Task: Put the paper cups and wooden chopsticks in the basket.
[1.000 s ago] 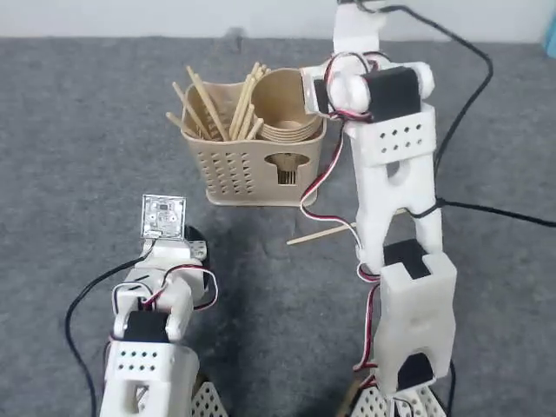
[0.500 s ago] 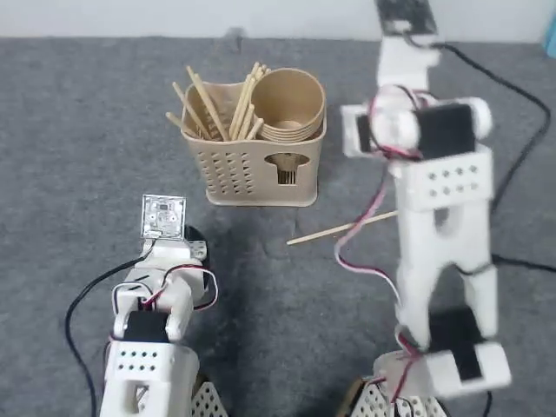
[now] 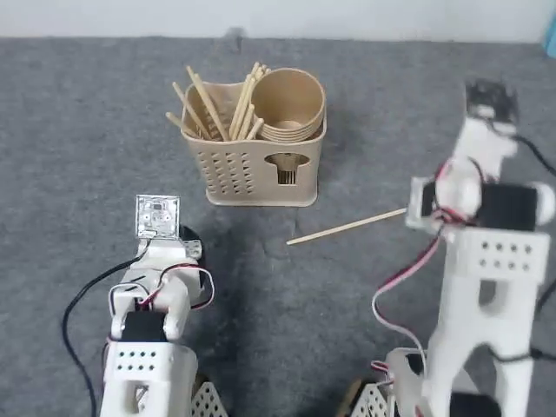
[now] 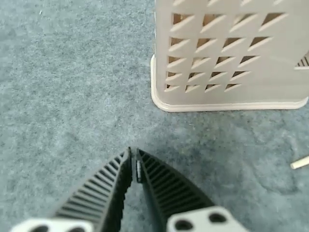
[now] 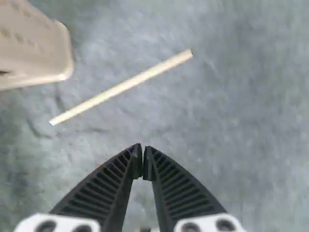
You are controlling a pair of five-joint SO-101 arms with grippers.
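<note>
Right wrist view showed the right hand pressed together over the counter. One wooden chopstick lay flat ahead of its tips, apart from them, near the basket corner.

A grey, felt-like covering is seen spread over the whole work surface, and its short, mottled nap is shown at close range in both wrist views. Along the far edge, in the high view, the covering is bounded by a plain pale band, which cannot be identified as wall or board. A sliver of a blue object is cut off at the far right corner. Even, diffuse lighting is indicated by the soft, faint shadows cast on the covering.
</note>
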